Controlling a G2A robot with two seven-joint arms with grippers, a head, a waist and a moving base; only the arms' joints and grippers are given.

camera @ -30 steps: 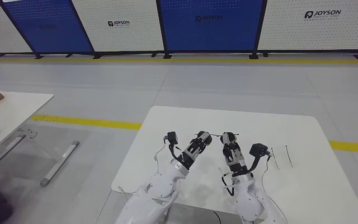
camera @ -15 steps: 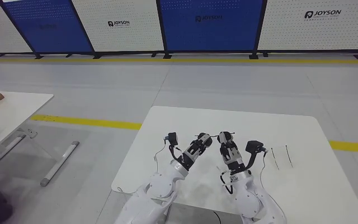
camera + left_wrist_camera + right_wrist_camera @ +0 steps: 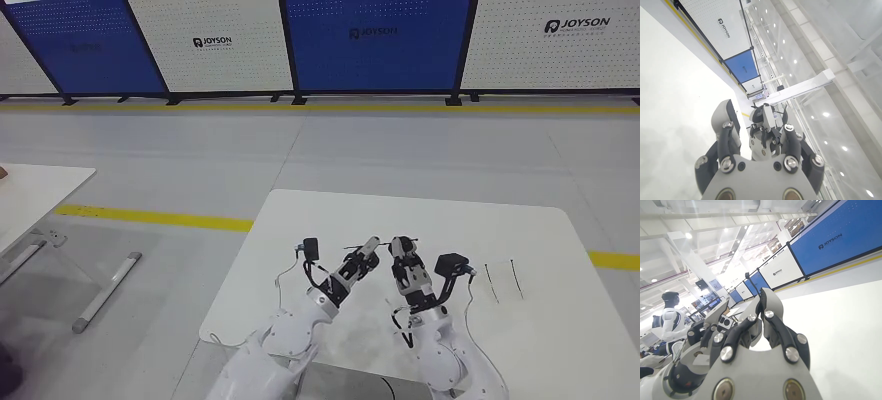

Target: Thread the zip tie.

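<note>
A thin black zip tie [image 3: 752, 283] sticks out past my right gripper [image 3: 762, 294], which is shut on its strap; the small square head [image 3: 747, 274] is at the free end. In the top view the right gripper [image 3: 402, 243] hovers above the white table [image 3: 520, 340] near its middle, tip to tip with my left gripper [image 3: 368, 246]. The left gripper [image 3: 756, 108] stands open, its two fingers spread either side of the right gripper's tip [image 3: 764, 115]. The zip tie [image 3: 779, 112] runs across toward one left finger [image 3: 785, 118]; I cannot tell whether they touch.
Two spare black zip ties [image 3: 490, 281] [image 3: 517, 278] lie flat on the table to the right of the right arm. The table's far edge [image 3: 420, 198] is fairly close, its left edge [image 3: 235, 270] well away. Another white table [image 3: 30, 195] stands far left.
The right gripper has shifted slightly left, closer to the left gripper. The left gripper's fingers look more spread than a second ago.
</note>
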